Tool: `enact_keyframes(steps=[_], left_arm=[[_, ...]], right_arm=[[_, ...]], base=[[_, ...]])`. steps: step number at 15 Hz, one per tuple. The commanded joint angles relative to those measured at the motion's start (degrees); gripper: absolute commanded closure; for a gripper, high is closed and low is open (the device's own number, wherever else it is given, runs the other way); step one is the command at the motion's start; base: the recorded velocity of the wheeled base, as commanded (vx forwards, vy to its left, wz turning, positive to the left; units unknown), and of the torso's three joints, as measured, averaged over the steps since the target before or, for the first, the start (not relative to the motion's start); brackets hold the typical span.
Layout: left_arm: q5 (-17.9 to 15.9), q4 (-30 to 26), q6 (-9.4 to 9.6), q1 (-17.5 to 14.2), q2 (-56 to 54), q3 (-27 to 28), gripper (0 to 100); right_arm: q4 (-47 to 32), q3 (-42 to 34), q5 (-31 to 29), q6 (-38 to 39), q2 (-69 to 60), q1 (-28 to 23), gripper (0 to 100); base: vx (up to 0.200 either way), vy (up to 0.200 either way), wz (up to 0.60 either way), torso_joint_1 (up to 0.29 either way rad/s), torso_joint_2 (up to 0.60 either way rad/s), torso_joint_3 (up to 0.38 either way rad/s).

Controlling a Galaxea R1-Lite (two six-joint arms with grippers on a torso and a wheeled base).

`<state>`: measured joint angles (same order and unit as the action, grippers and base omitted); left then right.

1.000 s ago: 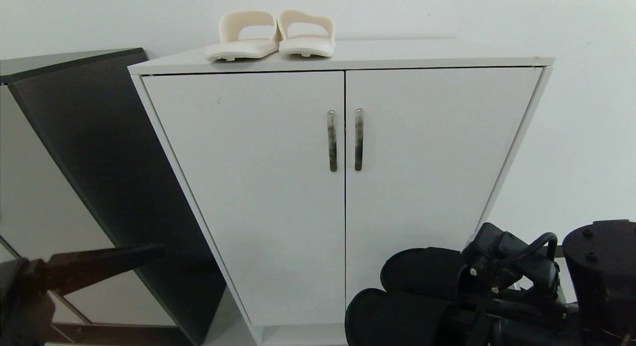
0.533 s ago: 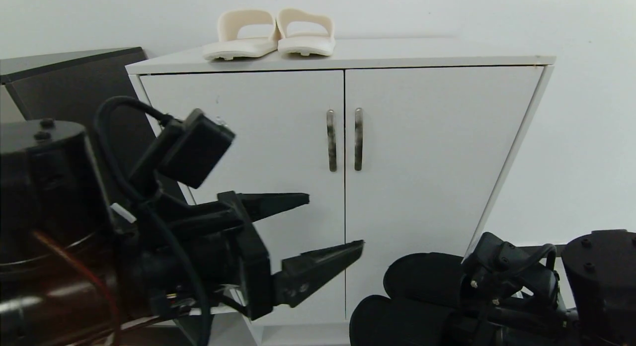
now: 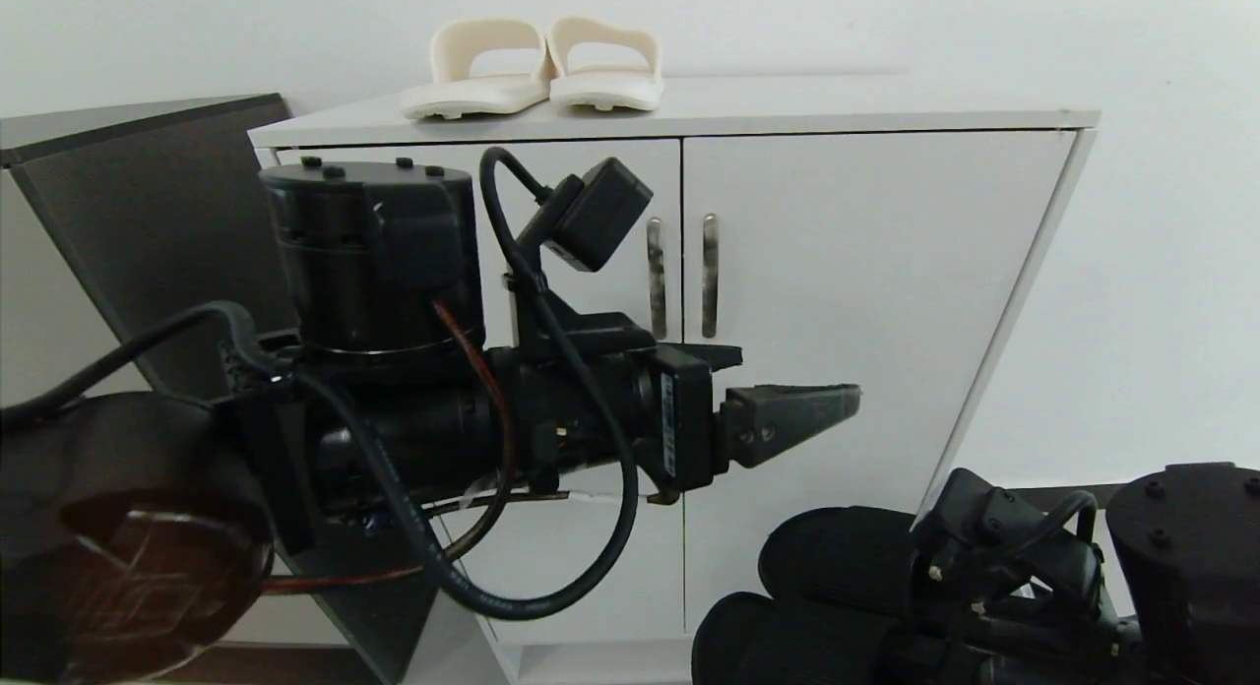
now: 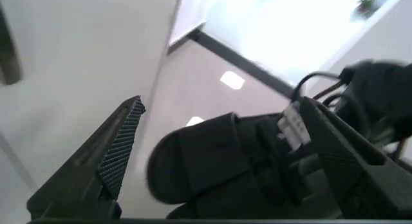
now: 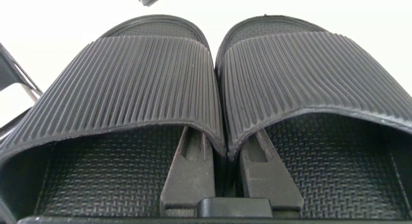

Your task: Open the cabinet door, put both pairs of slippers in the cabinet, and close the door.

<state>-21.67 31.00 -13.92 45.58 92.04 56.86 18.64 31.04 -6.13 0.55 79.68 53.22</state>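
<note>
Beyond the left gripper (image 3: 797, 373) and its fingers (image 3: 787, 414) are the white cabinet doors. A dark unit (image 3: 157, 203) stands to their left; pale floor (image 4: 206, 95) below shows light patches (image 4: 232, 80).

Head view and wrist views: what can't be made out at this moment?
- Cabinet inside: both doors shut, head view.
- Left door, mostly: left arm covers it, head view.
- Black slippers: partly behind the right gripper, cut by the bottom edge, head view.
- Door handle: blurred, cut by the edge, left wrist view.
</note>
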Motion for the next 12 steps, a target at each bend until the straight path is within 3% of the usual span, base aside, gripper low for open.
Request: enact_keyframes(steps=[1,2,3,6,7,9,11,12], left_arm=[[-2.6,-0.1,-4.27,-2.2,3.1,4.0,0],[-4.1,-0.2,-5.77,-3.2,3.7,5.7,0],[-4.9,-0.3,-6.03,-4.0,4.3,7.1,0],[-3.3,-0.4,-5.59,-4.7,6.0,8.9,0],[0.5,-0.2,-5.06,-4.7,6.8,9.0,0],[3.4,0.0,-2.34,-4.7,7.0,9.0,0],[3.5,0.0,-2.25,-4.7,7.0,9.0,0],[6.3,0.0,0.03,-5.5,7.0,9.2,0]], right_arm=[[0.1,0.0,0.0,-0.2,0.7,0.0,100],[0.1,0.0,0.0,-0.7,0.8,0.0,100],[0.1,0.0,0.0,-1.0,1.1,0.0,100],[0.6,-0.1,0.0,-1.1,1.3,0.0,100],[0.6,0.0,0.0,-1.2,1.2,0.0,100],[0.6,0.0,-0.1,-1.2,1.0,0.1,100],[0.6,0.0,-0.1,-1.2,1.0,0.1,100],[0.6,-0.1,-0.1,-1.3,0.8,0.3,100]], base=[[0.0,0.0,0.0,0.0,0.0,0.0],[0.0,0.0,0.0,0.0,0.0,0.0],[0.0,0.0,0.0,0.0,0.0,0.0],[0.0,0.0,0.0,0.0,0.0,0.0],[0.0,0.0,0.0,0.0,0.0,0.0],[0.0,0.0,0.0,0.0,0.0,0.0],[0.0,0.0,0.0,0.0,0.0,0.0],[0.0,0.0,0.0,0.0,0.0,0.0]])
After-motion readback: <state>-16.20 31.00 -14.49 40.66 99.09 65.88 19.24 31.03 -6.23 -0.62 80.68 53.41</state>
